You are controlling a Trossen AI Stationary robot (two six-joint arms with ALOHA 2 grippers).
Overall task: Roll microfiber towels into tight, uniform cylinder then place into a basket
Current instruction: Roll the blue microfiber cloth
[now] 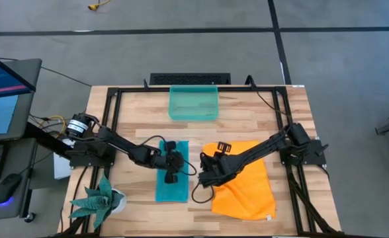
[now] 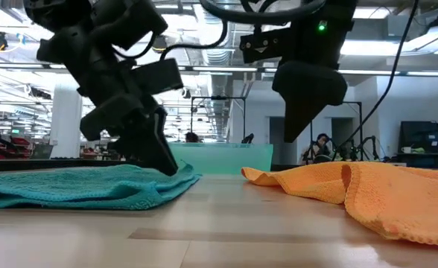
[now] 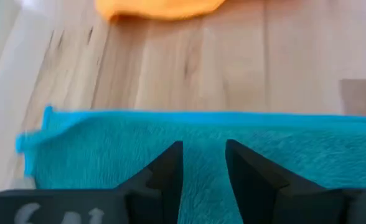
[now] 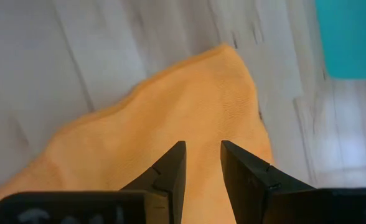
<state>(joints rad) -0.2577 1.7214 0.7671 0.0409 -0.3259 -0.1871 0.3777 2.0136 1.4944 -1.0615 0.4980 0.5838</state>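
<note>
Left tool sits over the flat teal towel, fingers slightly parted, gripping nothing. Right tool hovers above the orange towel, fingers likewise parted and empty.

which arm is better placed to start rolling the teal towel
Left. The left hand is right over the teal towel, fingers slightly apart and down at the cloth. The right hand is over the orange towel, beside the teal one.
</note>
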